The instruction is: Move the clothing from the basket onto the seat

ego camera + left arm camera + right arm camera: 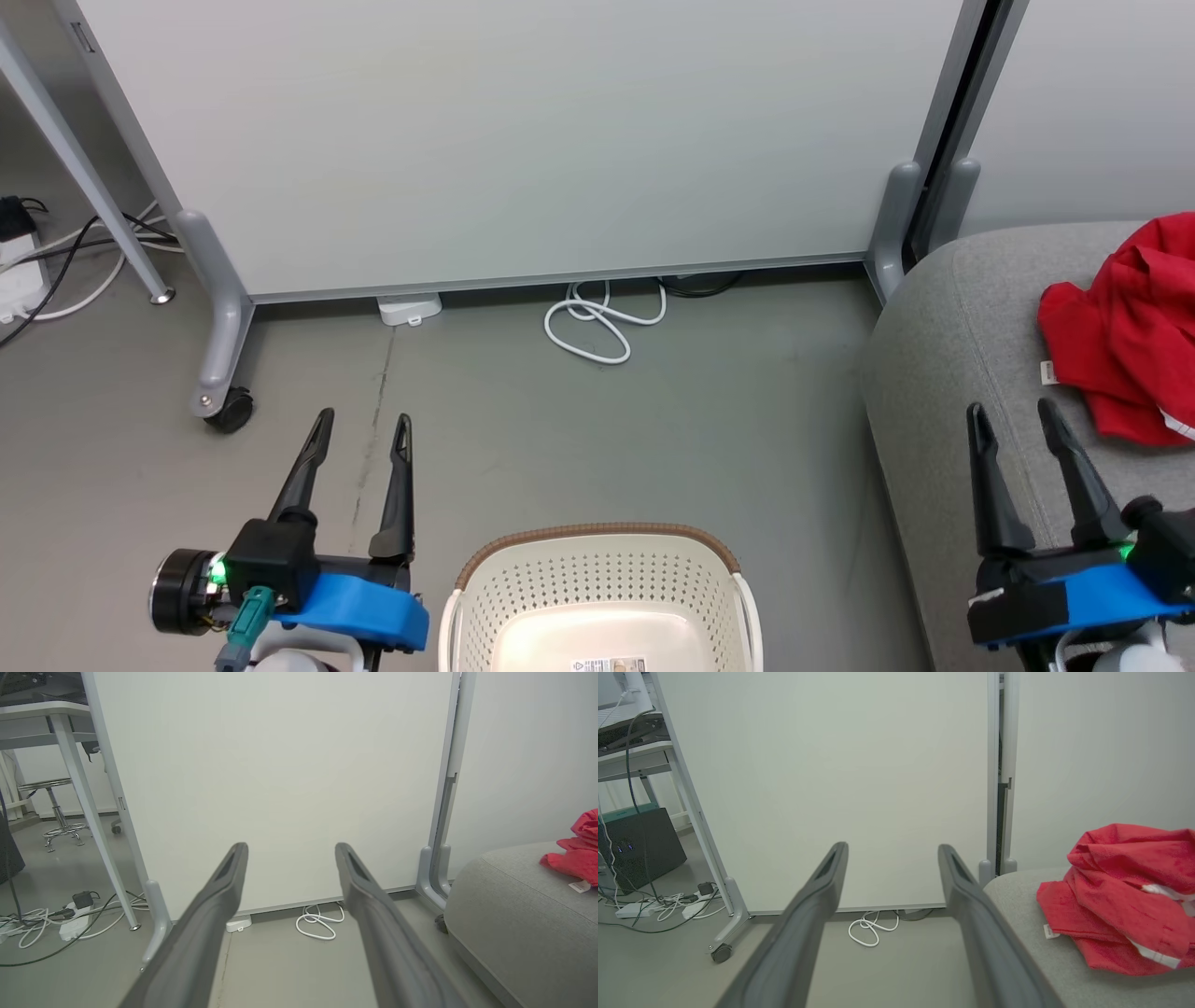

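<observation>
Our left claw (364,417) and right claw (1010,407) stand released, carrying nothing. We see the clothing (1134,336) heaped on the seat (962,317); the basket (597,531) shows a bare base as far as visible, so we judge the task essentially finished.

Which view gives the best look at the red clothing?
The right wrist view: the clothing lies large on the seat, white trim and label visible. The head view cuts it off at the right edge; the left wrist view catches a small corner.
</observation>
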